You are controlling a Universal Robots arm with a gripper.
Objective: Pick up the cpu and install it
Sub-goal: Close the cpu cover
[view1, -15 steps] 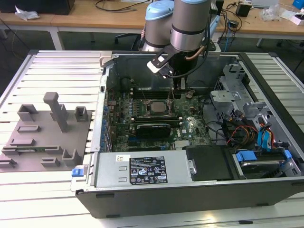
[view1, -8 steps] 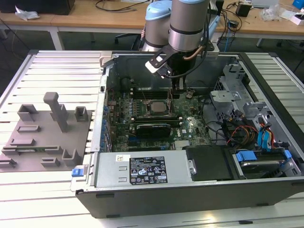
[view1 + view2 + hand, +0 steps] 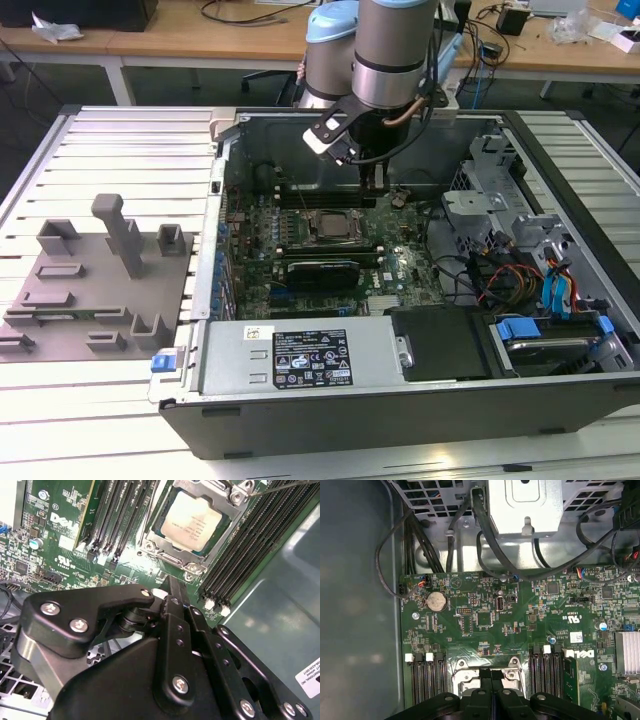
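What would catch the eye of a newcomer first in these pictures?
The open computer case on the slatted table, with the robot arm poised over it. In the second wrist view the silvery cpu lies in its socket on the green motherboard, just beyond the shut black pincer. Grey fixture blocks stand at the exterior view's left.

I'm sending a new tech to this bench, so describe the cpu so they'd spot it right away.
Inside the open computer case, find the green motherboard. Near its middle, between rows of black memory slots, sits the cpu: a flat silvery square held in a metal socket frame, unlike the dark chips around it.
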